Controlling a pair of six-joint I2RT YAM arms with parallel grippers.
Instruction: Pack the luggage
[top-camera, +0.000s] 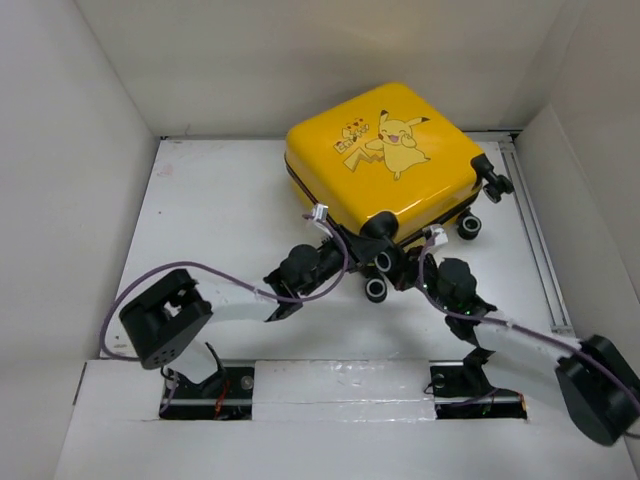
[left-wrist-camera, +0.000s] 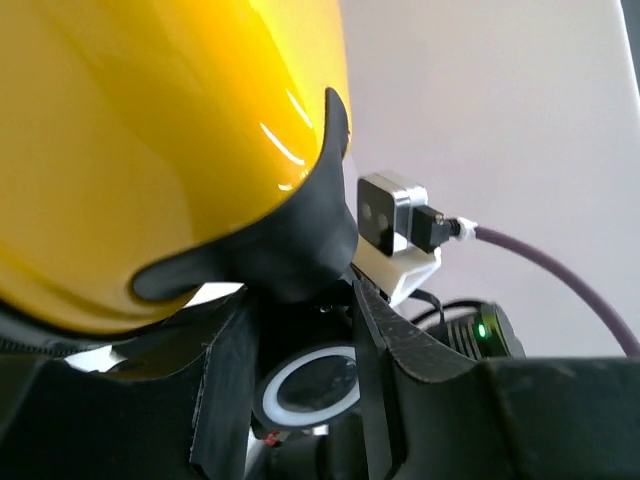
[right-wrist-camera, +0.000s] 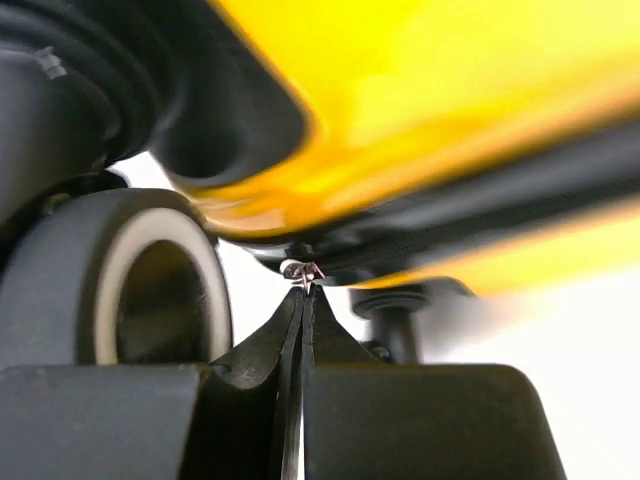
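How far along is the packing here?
Lid is down: the suitcase lies flat, shells together. In hand: right jaws pinch a small metal tab at its seam, seemingly the zip pull; left jaws straddle a wheel. Left: probably zipping shut; contents unseen.

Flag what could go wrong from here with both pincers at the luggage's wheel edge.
1. Right pincer pinches only the tip of a small metal tab at the luggage seam; a pull may slip it off.
2. Left pincer straddles a caster wheel, which may swivel, letting the luggage shift.
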